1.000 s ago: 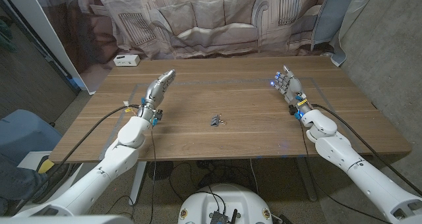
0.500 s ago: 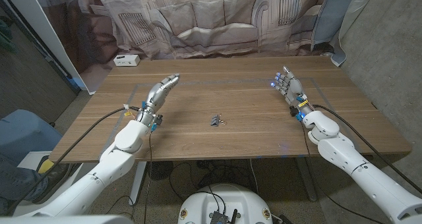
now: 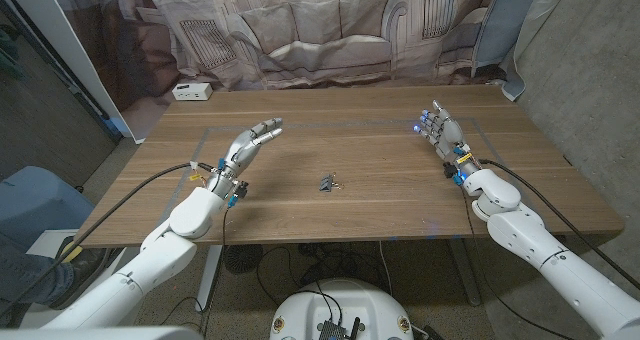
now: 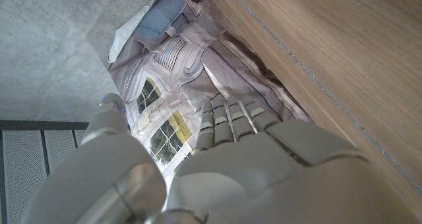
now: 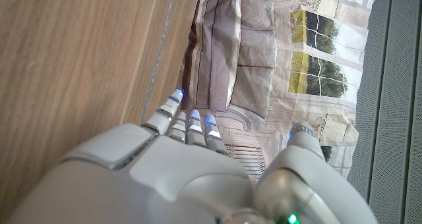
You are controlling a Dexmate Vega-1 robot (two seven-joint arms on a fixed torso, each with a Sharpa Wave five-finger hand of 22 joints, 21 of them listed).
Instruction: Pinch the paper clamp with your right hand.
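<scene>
The paper clamp (image 3: pixel 327 184), small and dark, lies on the wooden worktop (image 3: pixel 380 205) near the centre of the head view, with a glint of metal at its right side; its exact pose is too small to make out. The right robot hand (image 3: pixel 440 136) is at the right of the frame, above the worktop, well apart from the paper clamp, its fingers (image 3: pixel 432 120) reaching toward the far edge, slightly apart and holding nothing, with small blue lights at the tips. In the right wrist view the same right robot hand (image 5: pixel 165 178) shows from behind, fingertips lit blue and close together, thumb set off to one side, the wood grain of the worktop beside it. The left robot hand (image 3: pixel 248 144) is at the left of centre in the head view, also clear of the paper clamp, fingers stretched out and a little fanned toward the upper right, holding nothing. In the left wrist view the left robot hand (image 4: pixel 217 165) shows its back with the fingers side by side and the thumb apart. A small white box (image 3: pixel 191 91) sits at the upper left corner of the worktop. A printed backdrop (image 3: pixel 320 30) showing a sofa hangs behind the far edge.
</scene>
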